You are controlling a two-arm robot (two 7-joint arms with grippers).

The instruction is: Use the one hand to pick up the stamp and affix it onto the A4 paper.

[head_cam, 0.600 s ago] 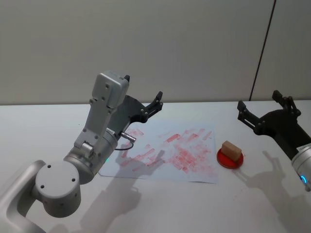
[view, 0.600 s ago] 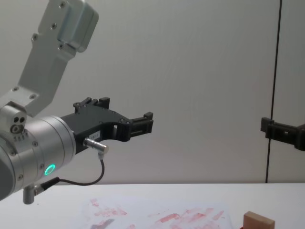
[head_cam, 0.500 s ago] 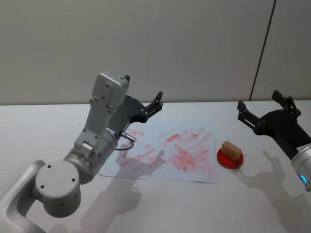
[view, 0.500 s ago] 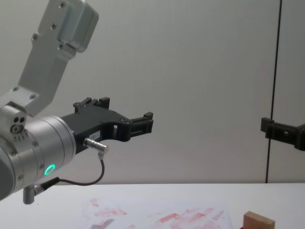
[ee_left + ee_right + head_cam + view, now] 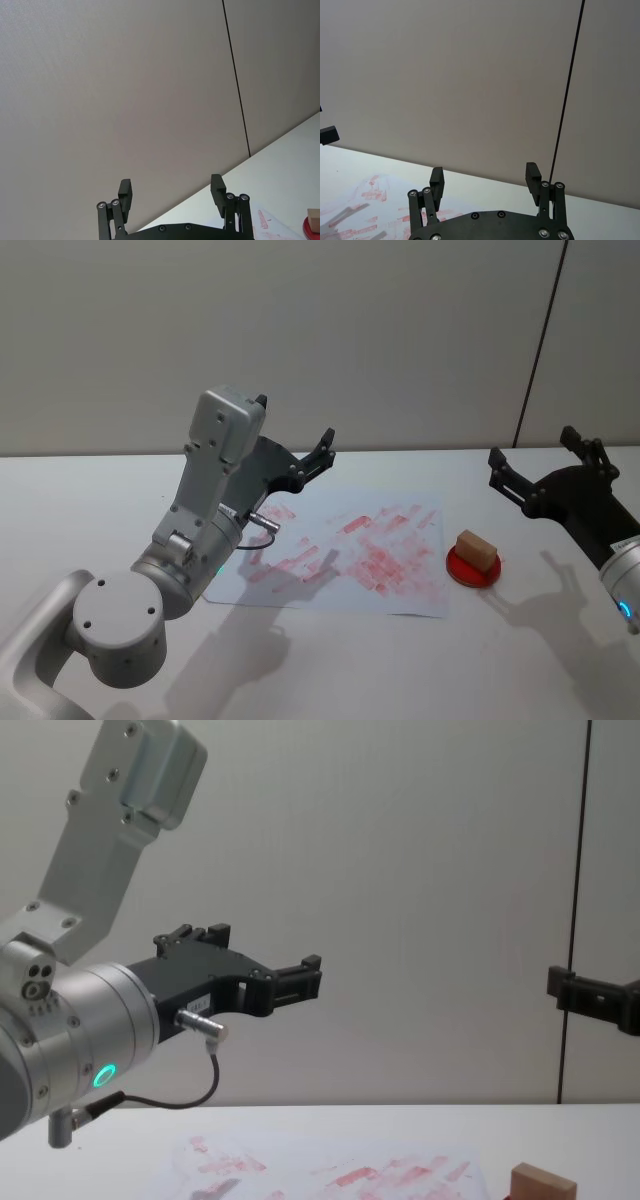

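In the head view, a broad strip of bare white tabletop [image 5: 400, 670] is seen nearest the robot, at 6 o'clock of the sheet. Beyond it the A4 paper [image 5: 350, 560] is laid flat and covered with red prints. A red round pad [image 5: 458, 570] sits just beside its right edge, at 3 o'clock. The stamp [image 5: 477, 548] is set on that pad, apart from the paper. Bare tabletop is left around the pad at 3 and 12 o'clock.

The right tool [image 5: 532, 445] is held above the tabletop, its fingers spread apart with nothing between them. The stamp is found at about 7 o'clock of it, well apart. The left tool [image 5: 294, 416] is raised above the paper's left side, likewise apart and empty, with the stamp at 4 o'clock. A plain wall [image 5: 400, 330] is seen farthest off.
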